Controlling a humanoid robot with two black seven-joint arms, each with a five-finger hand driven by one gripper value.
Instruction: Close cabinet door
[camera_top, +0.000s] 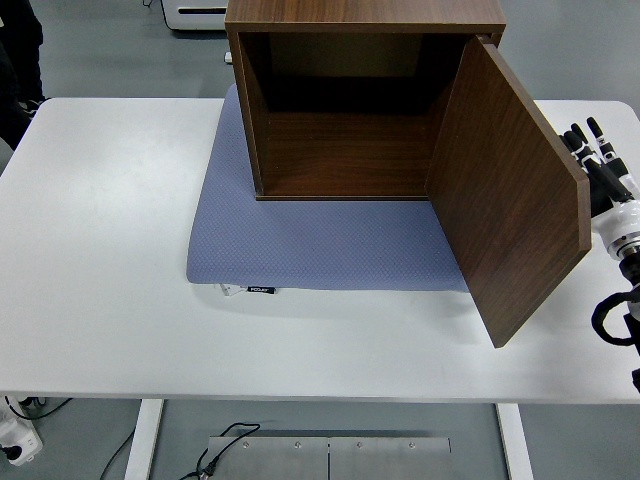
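A dark wooden cabinet (350, 110) stands on a blue-grey mat (300, 245) at the back middle of the white table (100, 250). Its inside is bare. The cabinet door (505, 190), hinged on the right side, swings out toward the table's front right and stands wide open. My right hand (598, 160) is just to the right of the door's outer face, near its free edge, fingers straight and spread, holding nothing. I cannot tell whether it touches the door. The left arm does not show.
A person's dark clothing (20, 60) shows at the top left corner. A white appliance (195, 12) sits on the floor behind the table. Cables and a power strip (15, 435) lie under the table's front left.
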